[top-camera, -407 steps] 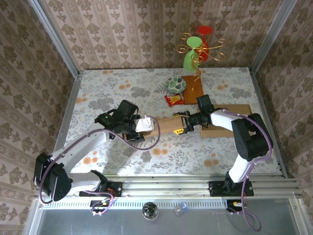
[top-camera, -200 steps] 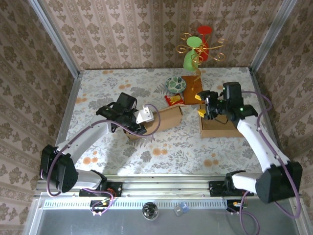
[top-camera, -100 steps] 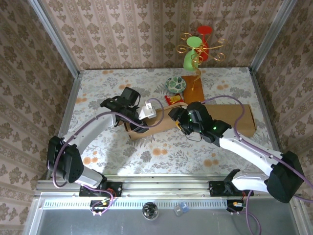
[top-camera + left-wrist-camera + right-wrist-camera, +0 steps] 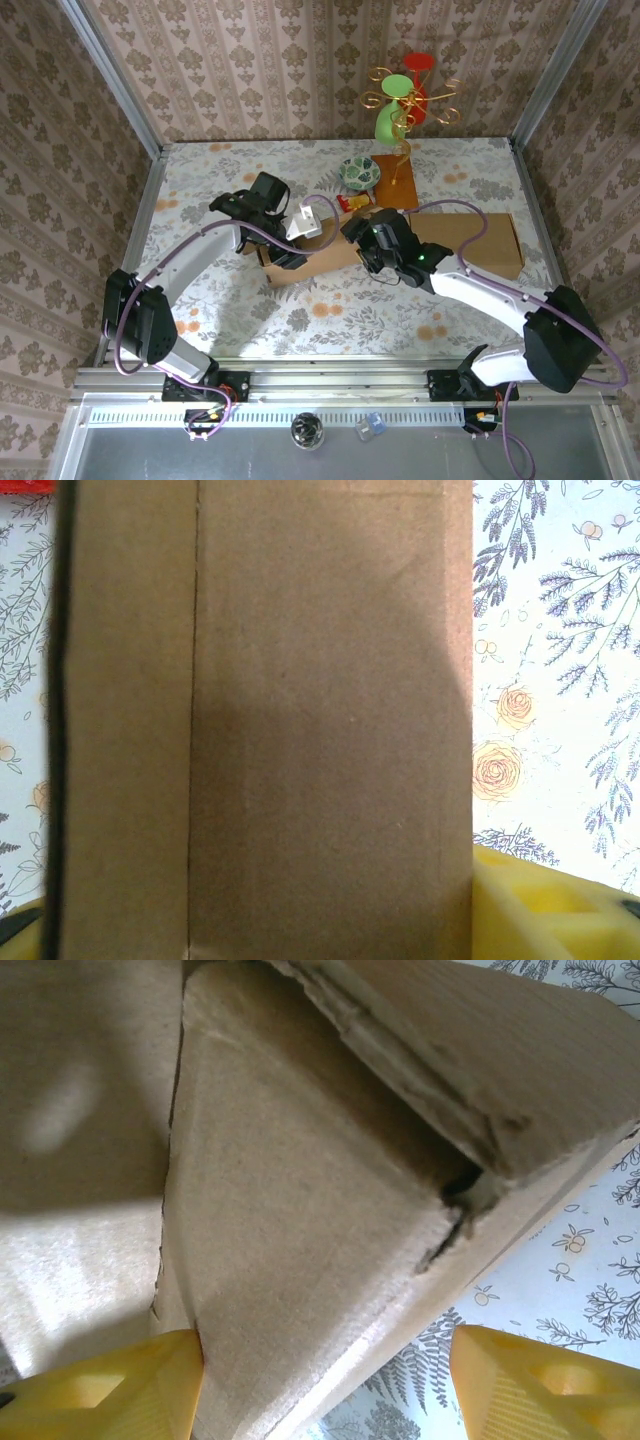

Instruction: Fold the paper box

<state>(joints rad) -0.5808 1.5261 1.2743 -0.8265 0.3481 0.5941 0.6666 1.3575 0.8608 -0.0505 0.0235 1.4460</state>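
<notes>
The brown paper box lies slanted at the table's centre, its flaps partly up. My left gripper is around the box's left end. In the left wrist view a cardboard panel spans the whole gap between the yellow fingers, with the gripper part open around it. My right gripper is at the box's right end. In the right wrist view it stands open around a torn corner flap. One finger touches the card and the other is apart from it.
A second flat cardboard sheet lies to the right. Behind the box are a patterned bowl, a red packet and a wire stand on a wooden base. Metal frame rails edge the floral table.
The right arm swung left from the flat cardboard to the box's right end and now straddles its corner. The left gripper stayed around the box's left end and moved slightly up the table.
</notes>
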